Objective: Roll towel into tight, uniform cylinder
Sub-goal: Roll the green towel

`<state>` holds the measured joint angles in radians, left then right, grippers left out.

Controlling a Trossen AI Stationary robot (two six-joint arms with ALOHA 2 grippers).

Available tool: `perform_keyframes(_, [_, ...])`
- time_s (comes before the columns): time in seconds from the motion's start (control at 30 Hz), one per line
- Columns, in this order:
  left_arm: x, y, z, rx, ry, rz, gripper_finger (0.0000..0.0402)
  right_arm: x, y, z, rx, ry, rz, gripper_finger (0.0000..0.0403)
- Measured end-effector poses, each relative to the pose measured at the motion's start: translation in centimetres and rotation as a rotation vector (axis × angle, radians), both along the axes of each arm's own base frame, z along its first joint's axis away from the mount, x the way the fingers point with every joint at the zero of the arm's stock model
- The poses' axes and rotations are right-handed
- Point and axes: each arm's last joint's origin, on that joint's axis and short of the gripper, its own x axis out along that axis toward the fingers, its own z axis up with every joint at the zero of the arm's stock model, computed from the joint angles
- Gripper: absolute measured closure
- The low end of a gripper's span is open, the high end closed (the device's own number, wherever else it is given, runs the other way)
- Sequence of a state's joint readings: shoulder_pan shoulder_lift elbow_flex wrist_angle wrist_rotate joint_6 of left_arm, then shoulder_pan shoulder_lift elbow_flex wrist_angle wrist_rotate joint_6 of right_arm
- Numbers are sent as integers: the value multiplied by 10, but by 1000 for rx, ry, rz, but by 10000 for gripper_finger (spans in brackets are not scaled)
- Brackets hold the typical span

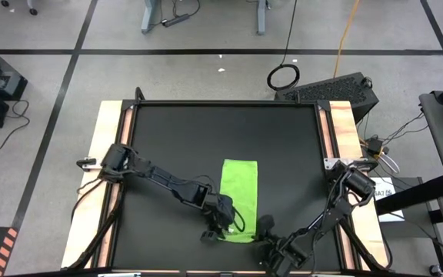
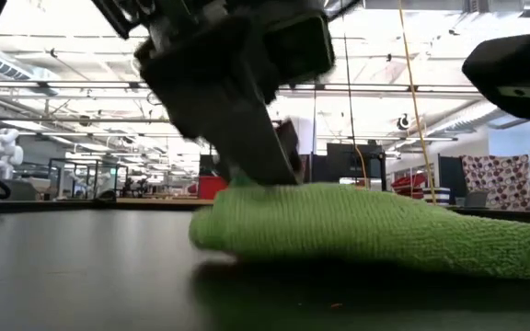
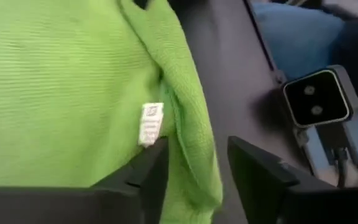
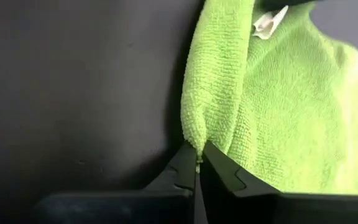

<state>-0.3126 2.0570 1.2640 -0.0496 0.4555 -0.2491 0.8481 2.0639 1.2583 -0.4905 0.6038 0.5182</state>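
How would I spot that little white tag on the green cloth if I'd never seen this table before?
Start at the black table and find the only green thing on it, the towel, lying as a long strip near the front edge between the two arms. The tag sits at the towel's folded front end, just ahead of the left gripper. It is the one white, printed scrap on otherwise plain green cloth.

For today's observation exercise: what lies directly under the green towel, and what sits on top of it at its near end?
Under the towel only the black table mat shows around it; whatever it covers is hidden. On its near end sits the left gripper, open; the right gripper pinches its corner.
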Motion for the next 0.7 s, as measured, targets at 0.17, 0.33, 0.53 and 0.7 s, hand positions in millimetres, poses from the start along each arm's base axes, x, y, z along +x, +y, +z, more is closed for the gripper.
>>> perform_keyframes(0.17, [-15, -3, 29, 220, -71, 17, 204, 3, -3, 6, 108, 24, -66, 399])
perform_keyframes(0.33, [-34, -37, 38, 454, -207, -64, 202, 4, -6, 16, 207, 59, -96, 401])
perform_keyframes(0.53, [-60, -83, 18, 768, -351, -138, 201, 9, -11, 22, 281, 97, -118, 401])
perform_keyframes(0.7, [-65, -108, -2, 817, -452, -128, 201, 15, -17, 22, 327, 122, -136, 401])
